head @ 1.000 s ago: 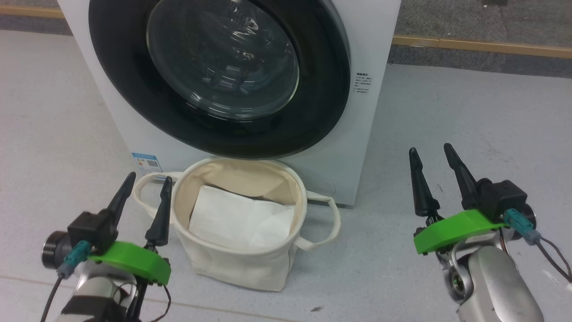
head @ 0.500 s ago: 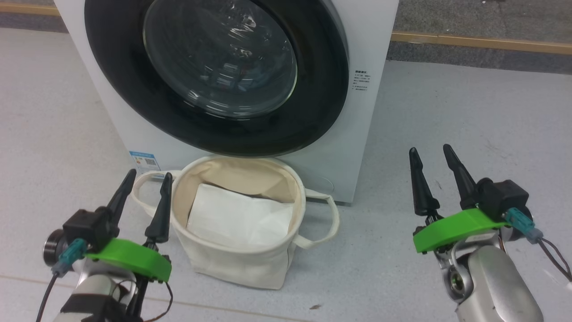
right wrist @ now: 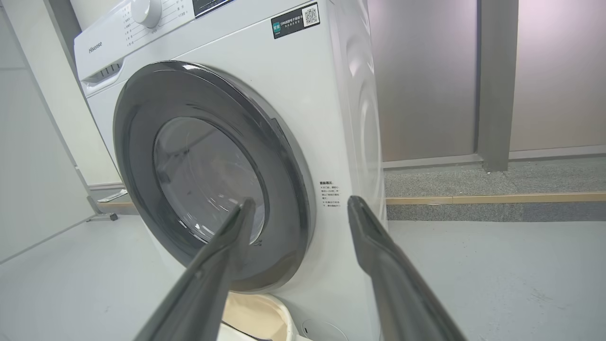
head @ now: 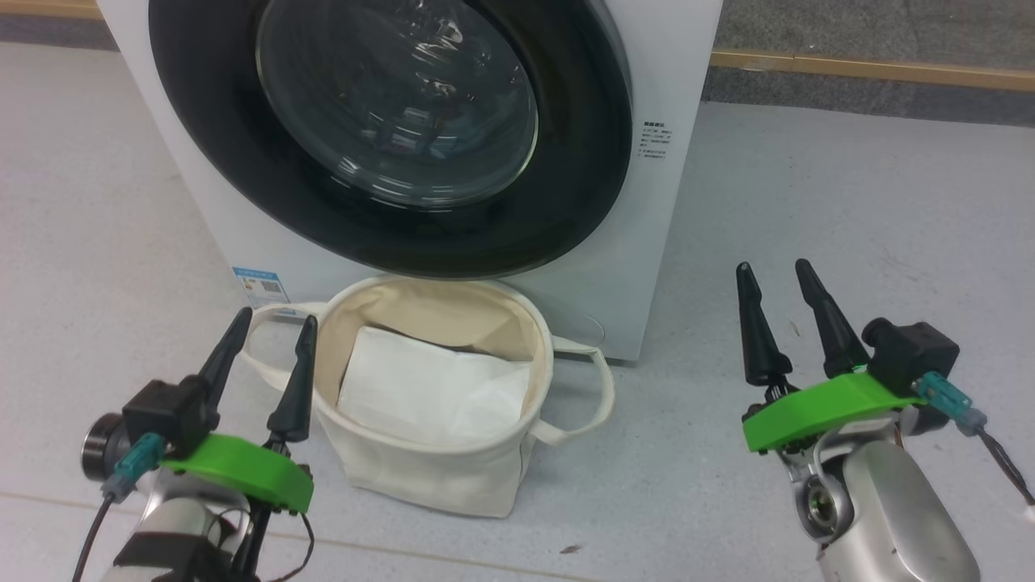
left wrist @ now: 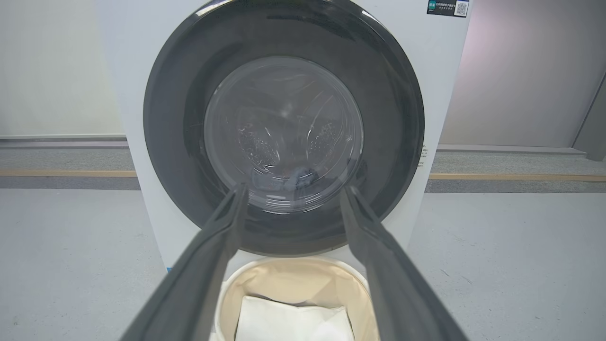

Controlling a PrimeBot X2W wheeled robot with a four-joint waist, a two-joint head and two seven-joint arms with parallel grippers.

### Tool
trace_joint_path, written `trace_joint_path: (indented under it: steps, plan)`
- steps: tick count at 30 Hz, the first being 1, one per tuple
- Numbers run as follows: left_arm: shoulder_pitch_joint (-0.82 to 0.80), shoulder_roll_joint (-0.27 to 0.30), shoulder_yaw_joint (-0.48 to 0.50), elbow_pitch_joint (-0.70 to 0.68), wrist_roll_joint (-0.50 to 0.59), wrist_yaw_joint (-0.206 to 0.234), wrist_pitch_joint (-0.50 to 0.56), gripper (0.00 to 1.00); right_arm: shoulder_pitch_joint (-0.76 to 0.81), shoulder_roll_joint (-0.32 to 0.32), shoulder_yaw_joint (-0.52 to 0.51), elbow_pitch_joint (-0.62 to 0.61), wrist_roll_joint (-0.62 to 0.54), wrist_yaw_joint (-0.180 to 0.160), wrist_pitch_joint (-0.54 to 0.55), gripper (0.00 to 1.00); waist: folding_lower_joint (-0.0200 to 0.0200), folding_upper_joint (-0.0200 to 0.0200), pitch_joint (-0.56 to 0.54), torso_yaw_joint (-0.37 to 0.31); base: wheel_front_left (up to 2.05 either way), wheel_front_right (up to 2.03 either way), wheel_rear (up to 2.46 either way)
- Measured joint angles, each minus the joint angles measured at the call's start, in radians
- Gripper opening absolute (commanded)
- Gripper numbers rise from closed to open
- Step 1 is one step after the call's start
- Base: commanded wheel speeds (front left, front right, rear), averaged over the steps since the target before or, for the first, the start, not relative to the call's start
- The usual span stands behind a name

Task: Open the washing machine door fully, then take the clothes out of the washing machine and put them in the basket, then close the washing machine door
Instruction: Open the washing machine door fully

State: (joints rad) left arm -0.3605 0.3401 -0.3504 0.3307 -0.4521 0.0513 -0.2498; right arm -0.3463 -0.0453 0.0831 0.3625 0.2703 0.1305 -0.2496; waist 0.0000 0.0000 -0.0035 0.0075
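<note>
The white washing machine [head: 675, 97] stands ahead of me, and its round washing machine door [head: 586, 170], black rim around clear glass, lies flat against the front. Through the glass the clothes [left wrist: 303, 174] show only as a dim bluish lump low in the drum. On the floor right under the door sits the cream basket [head: 453, 477]. My left gripper [head: 273, 317] is open beside the basket's left handle, holding nothing. Well to the right of the basket, my right gripper [head: 770, 267] is open and empty too. The wrist views look between each gripper's spread fingers [left wrist: 222, 237] [right wrist: 378, 246] at the door [right wrist: 284, 199].
A folded white sheet [head: 428, 392] lies inside the basket. Grey floor [head: 849, 202] spreads to both sides of the machine. A wooden strip [head: 873, 71] runs along the floor behind it. A metal wall panel [right wrist: 426, 71] stands to the machine's right.
The whole head picture has shifted slightly, so the camera has moved. Both grippers remain open and nearly where they were; the door stays against the machine.
</note>
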Motion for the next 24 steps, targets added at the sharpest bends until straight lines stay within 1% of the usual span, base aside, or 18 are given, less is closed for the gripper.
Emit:
trace_joint_path:
  steps: [3,4,5,6,7,8,10,12,15,16,19,24]
  plan:
    - [0.000,-0.002,0.000,-0.004,0.000,0.000,0.000,1.00,-0.015,0.000,0.011,0.021,0.074,0.000,0.000,1.00,0.0000,0.0000,0.007,0.001,0.00,0.00,0.00]
    - [0.000,-0.003,0.000,-0.006,0.000,0.000,0.000,1.00,-0.024,0.000,0.015,0.029,0.132,0.000,0.000,0.97,0.0000,0.0000,0.010,0.002,0.00,0.00,0.00]
    - [0.000,-0.005,-0.001,-0.006,0.000,0.000,0.000,1.00,-0.035,0.000,0.018,0.040,0.180,0.000,0.000,0.88,0.0000,0.0000,0.013,0.004,0.00,0.00,0.00]
    - [0.001,-0.006,-0.002,-0.007,0.000,0.000,0.000,1.00,-0.047,0.000,0.022,0.052,0.213,0.000,0.000,0.17,0.0000,0.0000,0.016,0.005,0.00,0.00,0.00]
    - [0.001,-0.007,-0.002,-0.010,0.000,0.000,0.000,1.00,-0.060,0.000,0.024,0.061,0.245,0.000,0.000,0.03,0.0000,0.0000,0.022,0.006,0.00,0.00,0.00]
    - [0.001,-0.008,-0.003,-0.015,0.000,0.000,0.000,1.00,-0.074,-0.001,0.024,0.070,0.282,0.000,0.000,0.00,0.0000,0.0000,0.029,0.008,0.00,0.00,0.00]
    - [0.001,-0.015,-0.004,-0.019,0.000,0.000,0.000,1.00,-0.109,-0.003,0.023,0.096,0.331,0.000,0.000,0.00,0.0000,0.0000,0.044,0.012,0.00,0.00,0.00]
    - [0.001,-0.020,-0.007,-0.026,0.001,0.000,0.000,1.00,-0.147,-0.017,0.023,0.112,0.408,0.000,0.006,0.00,0.0000,0.0000,0.061,0.017,0.00,0.00,0.00]
    - [0.000,-0.025,-0.015,-0.029,0.011,-0.001,0.000,1.00,-0.213,-0.063,0.022,0.129,0.563,0.000,0.091,0.00,0.0000,0.0000,0.088,0.027,0.00,0.00,0.00]
    - [0.000,-0.025,-0.015,-0.029,0.011,-0.001,0.000,1.00,-0.213,-0.063,0.022,0.129,0.563,0.000,0.091,0.00,0.0000,0.0000,0.088,0.027,0.00,0.00,0.00]
    - [-0.002,-0.037,-0.017,-0.028,0.011,-0.013,0.000,1.00,-0.281,-0.115,0.019,0.144,0.719,0.000,0.205,0.00,0.0000,0.0000,0.115,0.040,0.00,0.00,0.00]
    - [-0.027,-0.066,-0.018,-0.023,0.025,-0.029,0.000,1.00,-0.391,-0.194,0.015,0.188,0.921,0.000,0.405,0.00,0.0000,0.0000,0.159,0.065,0.00,0.00,0.00]
